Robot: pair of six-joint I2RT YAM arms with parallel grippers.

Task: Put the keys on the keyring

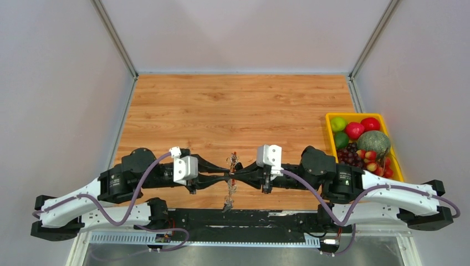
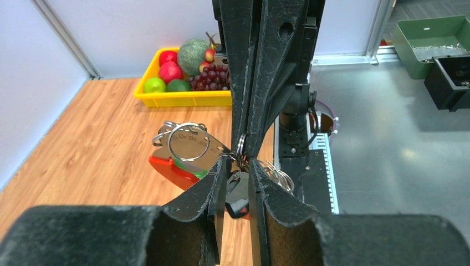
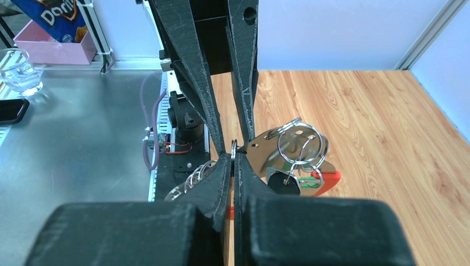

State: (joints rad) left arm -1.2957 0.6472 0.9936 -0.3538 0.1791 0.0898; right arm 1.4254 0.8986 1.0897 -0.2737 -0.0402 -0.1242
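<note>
My two grippers meet tip to tip over the table's near edge. The right gripper (image 1: 238, 176) (image 3: 233, 158) is shut on a thin silver ring of the keyring (image 3: 299, 145). The keyring's red loop (image 3: 328, 180) (image 2: 169, 169), green tag (image 2: 188, 169) and silvery plate (image 2: 191, 145) hang beside the tips, and its coiled chain (image 3: 194, 176) (image 1: 228, 195) dangles below. The left gripper (image 1: 225, 177) (image 2: 238, 163) has its fingers narrowly apart with the keyring's rings at their tips. A black-headed key (image 3: 284, 183) hangs from the rings.
A yellow tray (image 1: 330, 119) of fruit stands at the table's right edge, also in the left wrist view (image 2: 183, 98). The black arm mount rail (image 1: 244, 219) runs just below the grippers. White walls enclose the wooden table (image 1: 238, 111).
</note>
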